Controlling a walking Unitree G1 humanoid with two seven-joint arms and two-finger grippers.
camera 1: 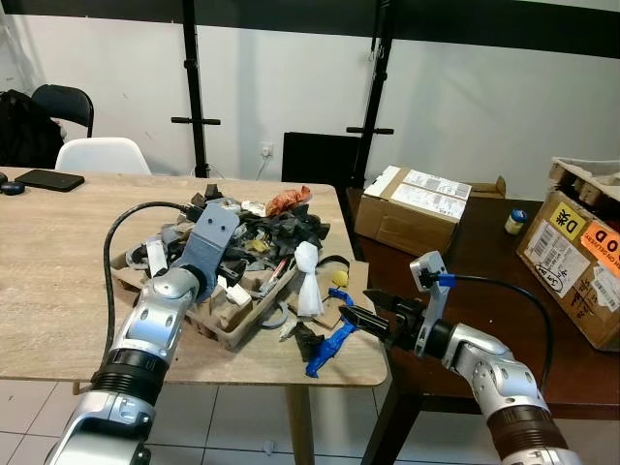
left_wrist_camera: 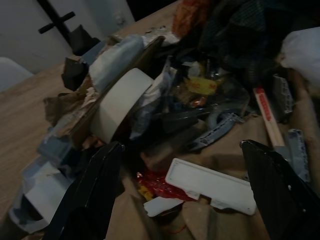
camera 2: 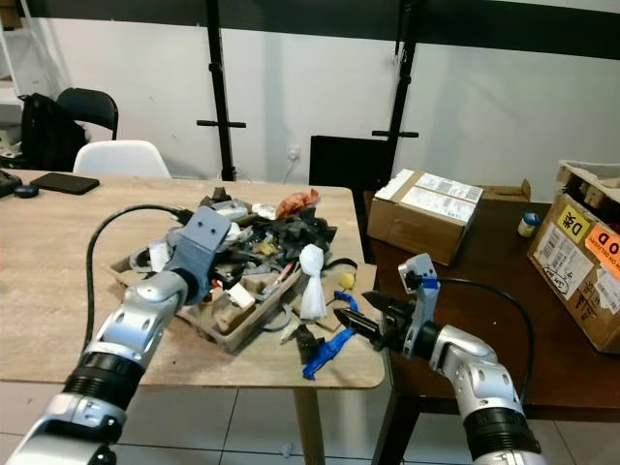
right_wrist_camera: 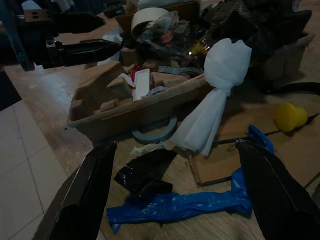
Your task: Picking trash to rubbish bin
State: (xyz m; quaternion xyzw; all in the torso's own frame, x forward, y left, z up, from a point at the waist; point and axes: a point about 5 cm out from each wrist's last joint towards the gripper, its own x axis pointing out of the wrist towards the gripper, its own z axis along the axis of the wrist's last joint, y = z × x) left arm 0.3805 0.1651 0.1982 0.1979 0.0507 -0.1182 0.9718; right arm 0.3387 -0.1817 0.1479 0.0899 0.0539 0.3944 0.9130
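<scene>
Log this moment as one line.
left pincer: open over trash pile | right pincer: open at blue plastic strip | table: trash remaining

mixed trash heap (camera 1: 262,252), on wooden table (camera 1: 58,262)

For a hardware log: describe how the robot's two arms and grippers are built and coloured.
Both arms are silver metal segments with black ribbed joint rings. The left gripper sits under a grey-blue wrist housing, fed by a looping black cable. The right gripper has two long black fingers, a silver-white wrist module with a blue clip, and its own black cable.
</scene>
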